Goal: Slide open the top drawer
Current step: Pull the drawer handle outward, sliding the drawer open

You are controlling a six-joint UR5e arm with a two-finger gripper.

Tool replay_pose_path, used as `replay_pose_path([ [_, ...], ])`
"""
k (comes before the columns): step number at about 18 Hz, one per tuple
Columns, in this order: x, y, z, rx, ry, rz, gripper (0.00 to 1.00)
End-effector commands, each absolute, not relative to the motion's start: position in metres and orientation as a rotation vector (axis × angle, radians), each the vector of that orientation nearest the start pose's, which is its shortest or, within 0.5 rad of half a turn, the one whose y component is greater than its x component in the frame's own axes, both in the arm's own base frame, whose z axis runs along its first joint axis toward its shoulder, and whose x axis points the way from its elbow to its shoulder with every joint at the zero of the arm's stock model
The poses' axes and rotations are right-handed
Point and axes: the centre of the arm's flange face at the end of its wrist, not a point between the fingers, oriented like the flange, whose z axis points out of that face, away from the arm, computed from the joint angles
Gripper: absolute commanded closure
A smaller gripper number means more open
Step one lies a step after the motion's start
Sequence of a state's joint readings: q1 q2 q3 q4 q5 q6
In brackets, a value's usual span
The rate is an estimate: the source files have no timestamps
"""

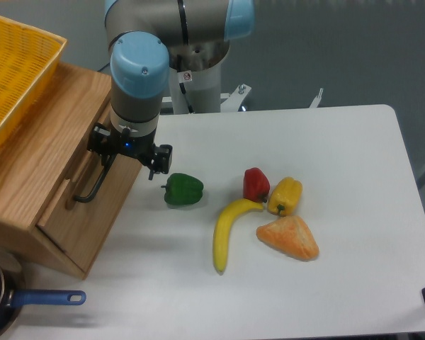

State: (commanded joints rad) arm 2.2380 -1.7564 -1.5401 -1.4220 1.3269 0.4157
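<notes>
A white table (340,156) carries a light-oak drawer cabinet (42,177) at its left edge. Near the middle lie a green bell pepper (183,189), a red bell pepper (255,183) touching a yellow bell pepper (285,195), a banana (227,231) and an orange wedge-shaped piece (289,237).

A drawer unit (42,184) is set at the table's (340,142) left edge, a basket (14,71) on top; produce is grouped mid-table, a pan (0,301) at the front-left corner.
</notes>
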Motion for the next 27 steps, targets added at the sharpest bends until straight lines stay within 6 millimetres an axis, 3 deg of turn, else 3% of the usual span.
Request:
replay_pose_path([
  [27,-0.309,0.498,0.418,-2.990,-0.337,-0.257,0.00],
])
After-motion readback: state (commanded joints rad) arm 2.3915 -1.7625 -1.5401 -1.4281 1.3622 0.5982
